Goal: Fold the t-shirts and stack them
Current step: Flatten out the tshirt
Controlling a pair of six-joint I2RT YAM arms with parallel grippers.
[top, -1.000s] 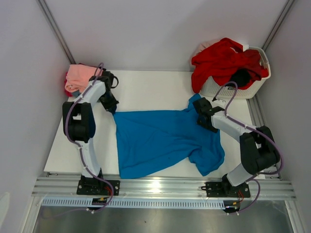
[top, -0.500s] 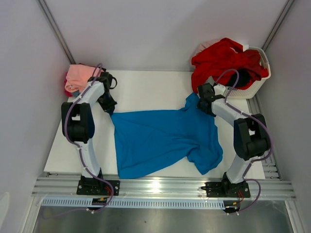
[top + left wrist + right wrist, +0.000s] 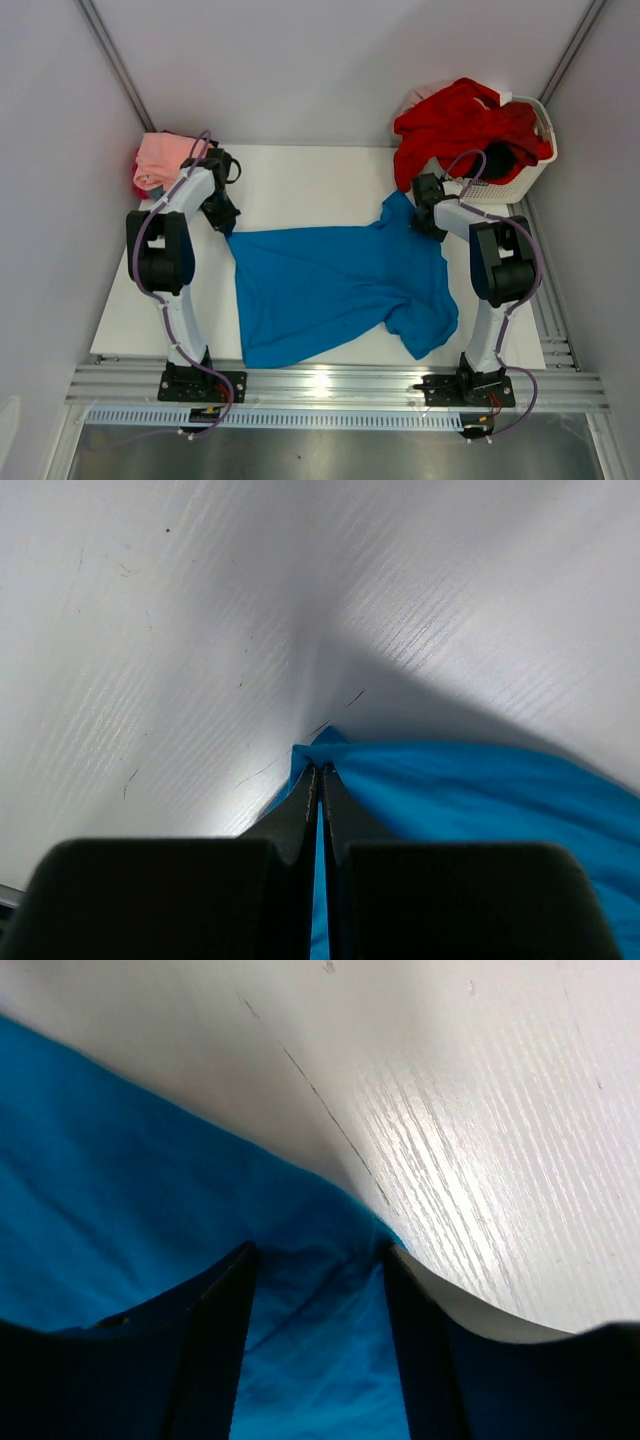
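A white table is seen from above, with a white slatted basket in its far corner on the right arm's side. Every place below is given from that basket.

A red t-shirt is heaped over the basket's rim and spills down its near wall. Something black shows inside the basket beneath it.

Just in front of the basket, and stretching away from it across the middle of the table, lies the bright blue t-shirt. It is spread mostly flat and loosely rumpled. One corner reaches up close to the basket's near wall. The part nearest the arm bases on the basket's side is bunched into a fold.

The right gripper sits at that corner beside the basket. In the right wrist view its two fingers stand well apart, pressed down on the table with the shirt's edge lying between them. The cloth is not pinched.

The left gripper is well away from the basket, at the shirt's opposite far corner. In the left wrist view its fingers are closed tight together, with a point of blue cloth caught at their tips.

Across the table from the basket, in the other far corner, a salmon pink t-shirt rests folded on a small pile. What lies under it is too small to tell.
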